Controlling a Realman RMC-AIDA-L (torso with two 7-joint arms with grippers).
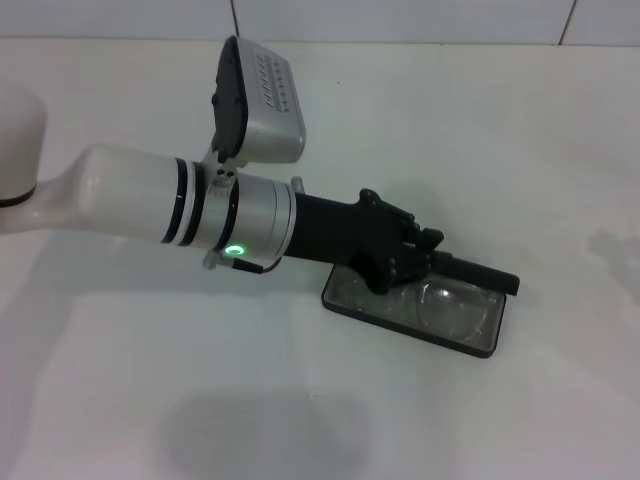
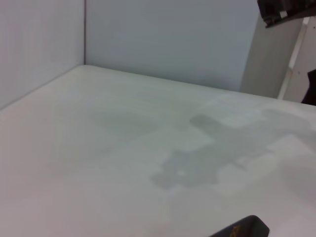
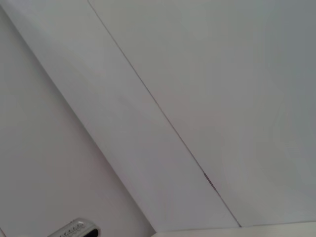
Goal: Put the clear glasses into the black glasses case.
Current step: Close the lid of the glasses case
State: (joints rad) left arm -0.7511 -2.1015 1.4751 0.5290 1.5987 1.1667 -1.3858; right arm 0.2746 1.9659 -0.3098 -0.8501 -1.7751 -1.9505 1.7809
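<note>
The black glasses case (image 1: pixel 340 297) lies open on the white table, right of centre in the head view. The clear glasses (image 1: pixel 452 304) rest inside its tray, their lenses showing against the grey lining. The case's lid (image 1: pixel 492 277) shows as a dark strip along the tray's far side. My left gripper (image 1: pixel 405 260) reaches in from the left and hangs low over the tray's far-left part, partly covering the glasses. In the left wrist view a black corner of the lid (image 2: pixel 244 228) with orange lettering shows at the picture's edge. My right gripper is out of view.
The white table (image 1: pixel 150 380) spreads all around the case, with a tiled wall (image 1: pixel 400 18) behind it. The left wrist camera housing (image 1: pixel 262 100) stands up above the forearm. The right wrist view shows a pale wall with a seam (image 3: pixel 163 113) and, at the bottom edge, part of a silver camera housing.
</note>
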